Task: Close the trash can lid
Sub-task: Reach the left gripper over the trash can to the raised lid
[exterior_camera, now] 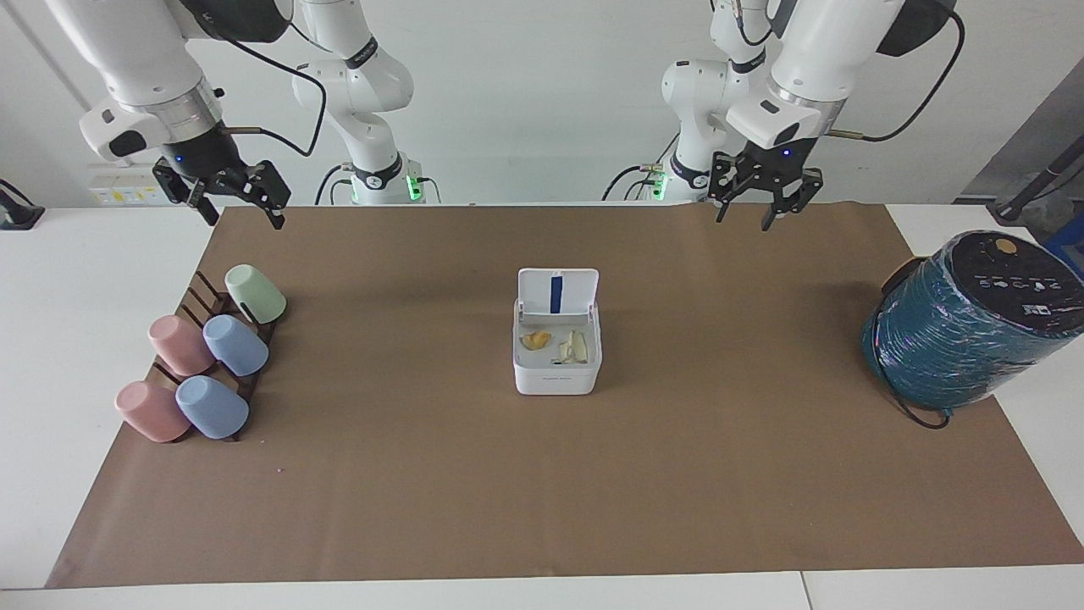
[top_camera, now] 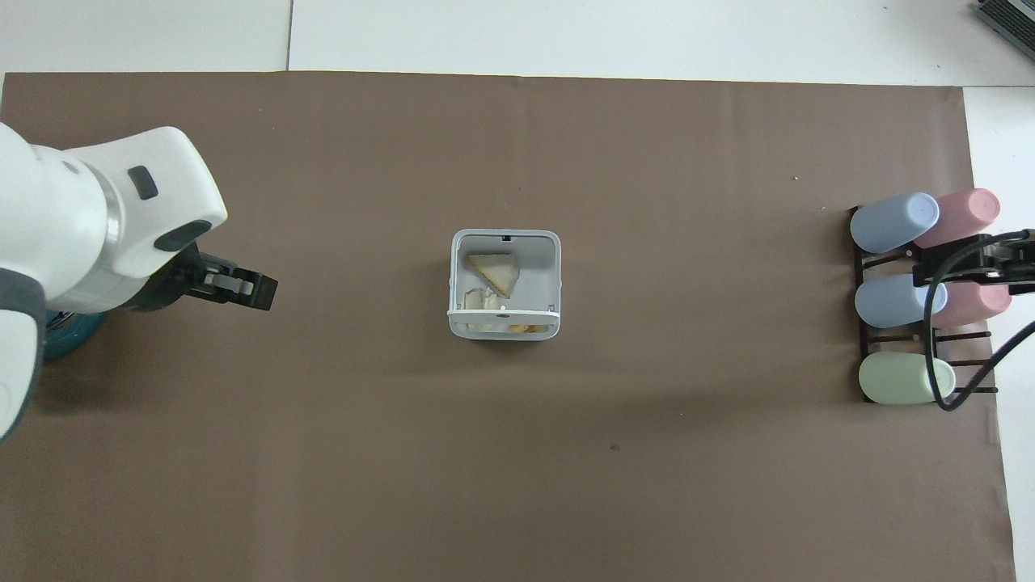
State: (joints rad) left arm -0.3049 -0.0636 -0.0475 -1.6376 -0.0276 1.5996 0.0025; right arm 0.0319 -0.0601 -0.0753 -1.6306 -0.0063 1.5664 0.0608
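Note:
The trash can (exterior_camera: 556, 373) is a small white box in the middle of the brown paper; it also shows in the overhead view (top_camera: 461, 267). Its lid (exterior_camera: 557, 292) stands upright and open on the edge nearer to the robots, blue stripe showing; from overhead the lid (top_camera: 503, 310) is seen edge-on. Scraps lie inside the can. My left gripper (exterior_camera: 760, 219) is open and empty, up in the air over the paper toward the left arm's end from the can, and shows overhead (top_camera: 238, 287). My right gripper (exterior_camera: 246, 217) is open, waiting above the cup rack (top_camera: 970, 267).
A dark rack (exterior_camera: 203, 296) with several pastel cups (top_camera: 893, 222) lies at the right arm's end. A big teal-wrapped cylinder (exterior_camera: 965, 330) stands at the left arm's end, mostly hidden overhead (top_camera: 61, 347) by the left arm. The brown paper (exterior_camera: 677, 474) covers the table.

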